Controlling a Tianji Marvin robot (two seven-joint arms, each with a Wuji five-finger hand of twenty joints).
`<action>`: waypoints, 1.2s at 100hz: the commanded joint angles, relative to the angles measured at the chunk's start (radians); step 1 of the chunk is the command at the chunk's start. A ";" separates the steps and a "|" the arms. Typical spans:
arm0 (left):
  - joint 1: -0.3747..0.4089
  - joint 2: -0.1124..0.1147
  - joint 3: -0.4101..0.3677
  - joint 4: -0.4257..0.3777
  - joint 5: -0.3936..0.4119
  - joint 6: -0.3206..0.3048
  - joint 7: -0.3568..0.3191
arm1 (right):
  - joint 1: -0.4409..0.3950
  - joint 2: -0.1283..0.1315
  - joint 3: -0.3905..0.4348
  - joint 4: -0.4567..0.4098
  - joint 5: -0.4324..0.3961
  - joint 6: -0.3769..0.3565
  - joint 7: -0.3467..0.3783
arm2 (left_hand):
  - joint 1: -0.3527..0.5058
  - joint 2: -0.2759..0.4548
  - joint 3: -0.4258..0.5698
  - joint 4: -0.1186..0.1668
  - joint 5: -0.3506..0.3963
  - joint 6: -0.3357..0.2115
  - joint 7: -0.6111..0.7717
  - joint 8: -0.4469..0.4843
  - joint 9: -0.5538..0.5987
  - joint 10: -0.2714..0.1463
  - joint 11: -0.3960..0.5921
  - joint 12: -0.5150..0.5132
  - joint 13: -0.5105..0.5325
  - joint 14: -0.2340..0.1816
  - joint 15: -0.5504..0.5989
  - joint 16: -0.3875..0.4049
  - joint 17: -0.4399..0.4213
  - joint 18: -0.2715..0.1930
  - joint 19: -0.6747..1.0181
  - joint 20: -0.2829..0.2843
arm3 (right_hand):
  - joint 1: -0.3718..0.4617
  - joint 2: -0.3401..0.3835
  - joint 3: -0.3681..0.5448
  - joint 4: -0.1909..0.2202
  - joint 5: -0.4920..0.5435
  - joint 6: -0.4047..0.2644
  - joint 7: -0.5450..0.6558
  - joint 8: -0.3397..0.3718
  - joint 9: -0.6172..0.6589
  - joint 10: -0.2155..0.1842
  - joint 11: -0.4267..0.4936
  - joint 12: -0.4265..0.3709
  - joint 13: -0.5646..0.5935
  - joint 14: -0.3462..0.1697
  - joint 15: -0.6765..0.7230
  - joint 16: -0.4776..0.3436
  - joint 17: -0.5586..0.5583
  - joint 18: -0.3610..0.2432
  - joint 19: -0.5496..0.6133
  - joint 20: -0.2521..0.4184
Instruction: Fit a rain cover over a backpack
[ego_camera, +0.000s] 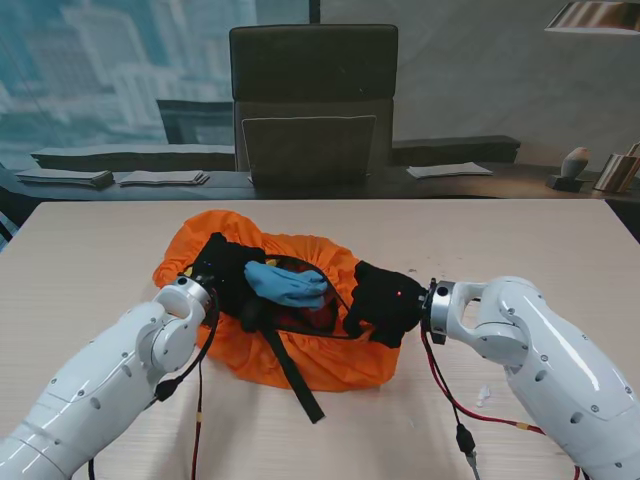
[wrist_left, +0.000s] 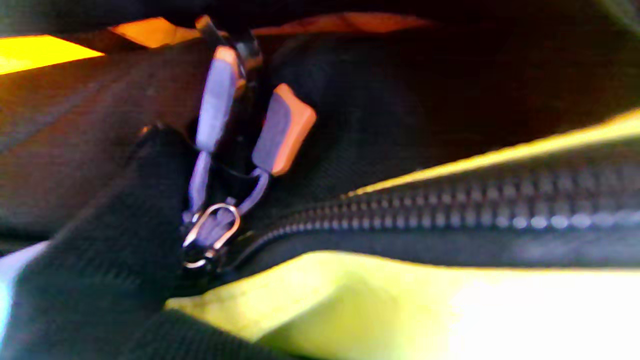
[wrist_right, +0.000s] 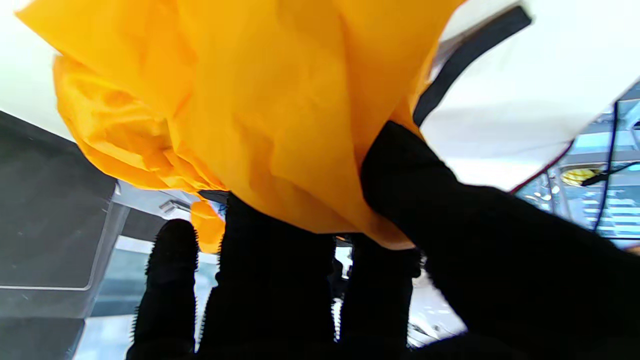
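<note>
The right hand (ego_camera: 383, 301) pinches the rain cover (wrist_right: 260, 115); pull it outward gently. The left hand (ego_camera: 222, 272) grip: cannot tell.

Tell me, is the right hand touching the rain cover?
Touching. The right wrist view shows the right hand pinching the orange rain cover between thumb and fingers.

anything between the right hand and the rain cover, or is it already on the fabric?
Nothing visible in the way. The right hand is already on the orange rain cover at the backpack's right end; the wrist view shows its fingers bunched against the fabric. A black strap trails toward me, clear of that hand.
</note>
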 joint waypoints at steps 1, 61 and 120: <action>-0.024 0.004 -0.009 -0.021 0.025 -0.015 -0.022 | -0.018 0.002 -0.002 -0.020 -0.006 -0.023 -0.014 | 0.037 0.060 0.183 0.117 0.100 0.014 0.111 0.007 0.108 0.023 0.157 0.038 0.051 0.022 0.039 0.022 -0.030 -0.008 0.040 0.026 | -0.025 0.017 0.072 0.002 0.087 -0.128 0.028 0.028 -0.006 -0.007 -0.006 0.011 -0.008 -0.062 0.033 0.012 0.003 0.026 -0.001 0.015; -0.020 0.051 0.026 -0.063 0.169 -0.101 -0.154 | 0.018 -0.035 -0.056 0.033 -0.168 0.105 -0.512 | -0.028 0.033 0.176 0.150 0.132 -0.094 0.065 -0.062 0.128 -0.018 0.131 0.030 0.062 -0.052 0.019 0.028 -0.070 -0.048 -0.006 0.001 | -0.033 -0.002 0.110 -0.009 0.097 -0.099 0.034 0.020 0.026 0.019 -0.008 0.024 0.052 -0.031 0.050 -0.003 0.056 0.040 0.049 0.023; 0.236 0.079 -0.186 -0.399 0.383 -0.146 -0.325 | 0.044 -0.064 -0.175 0.127 -0.076 0.348 -0.539 | -0.098 0.130 -0.315 0.047 -0.479 0.069 -0.436 -0.403 -0.758 0.010 -0.248 -0.268 -0.600 -0.112 -0.436 -0.131 -0.181 -0.048 -0.200 -0.102 | -0.016 -0.004 0.098 -0.004 0.079 -0.039 0.061 -0.016 0.024 0.064 0.006 0.022 0.062 0.005 0.050 0.000 0.056 0.058 0.056 0.020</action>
